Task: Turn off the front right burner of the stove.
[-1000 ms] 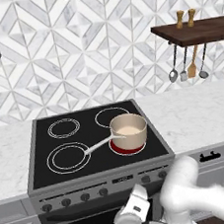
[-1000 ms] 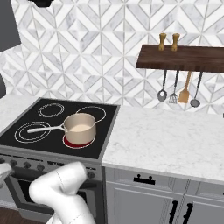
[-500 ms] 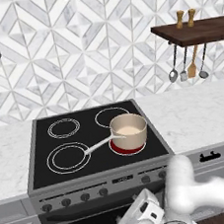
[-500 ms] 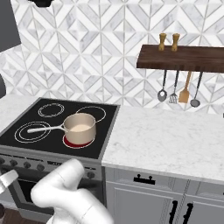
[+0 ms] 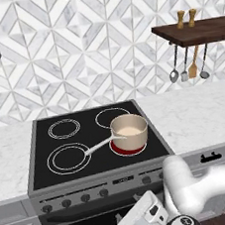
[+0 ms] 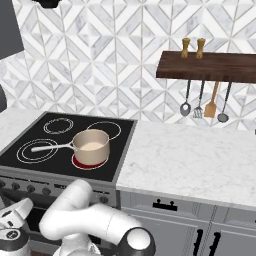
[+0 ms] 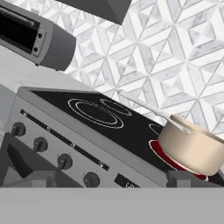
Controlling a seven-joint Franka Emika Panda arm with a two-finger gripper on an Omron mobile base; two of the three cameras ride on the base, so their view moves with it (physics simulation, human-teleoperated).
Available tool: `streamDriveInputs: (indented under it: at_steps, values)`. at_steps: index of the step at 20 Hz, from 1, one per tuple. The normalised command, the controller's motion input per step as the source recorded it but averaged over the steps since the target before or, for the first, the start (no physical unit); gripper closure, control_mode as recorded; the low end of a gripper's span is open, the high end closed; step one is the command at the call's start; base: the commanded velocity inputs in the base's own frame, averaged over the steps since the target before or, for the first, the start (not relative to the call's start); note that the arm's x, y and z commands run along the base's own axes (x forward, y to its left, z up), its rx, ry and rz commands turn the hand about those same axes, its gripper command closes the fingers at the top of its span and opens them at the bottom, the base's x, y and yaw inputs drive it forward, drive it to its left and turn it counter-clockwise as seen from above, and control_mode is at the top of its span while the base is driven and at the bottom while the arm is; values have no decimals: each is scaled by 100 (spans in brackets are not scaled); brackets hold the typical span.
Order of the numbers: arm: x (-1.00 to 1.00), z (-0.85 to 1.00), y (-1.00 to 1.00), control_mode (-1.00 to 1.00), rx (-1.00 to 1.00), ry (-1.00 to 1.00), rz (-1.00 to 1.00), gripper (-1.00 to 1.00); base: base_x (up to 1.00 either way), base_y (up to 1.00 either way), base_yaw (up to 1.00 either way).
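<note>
Stove (image 5: 100, 178) set in white marble counter (image 5: 195, 117), chevron tile wall behind. Front right burner (image 5: 128, 147) glowing red under saucepan (image 5: 130, 131), handle toward 8 o'clock. Gripper (image 7: 111, 179) jaws spread, empty, facing knob row (image 7: 52, 151).

From behind my left side, the stove (image 5: 99, 173) stood before me. Its front right burner (image 5: 128, 147) glowed red beneath a tan saucepan (image 5: 130, 131), whose handle pointed toward the front left ring (image 5: 68, 158). My arm (image 5: 204, 190) was folded low against the oven door.
</note>
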Motion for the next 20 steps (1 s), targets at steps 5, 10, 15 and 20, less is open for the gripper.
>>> streamDriveInputs:
  at_steps: [5, 10, 15, 20]
  values:
    - [47, 0, 0, -100, 3, 0, 0, -100, 0, 0, 0]
    - [21, -3, 0, -100, 0, -2, 0, -100, 0, 0, 0]
    - [38, 0, 0, -100, 0, 0, 0, -100, 0, 0, 0]
    - [26, 0, -32, -100, 1, 0, 0, -100, 0, 0, 0]
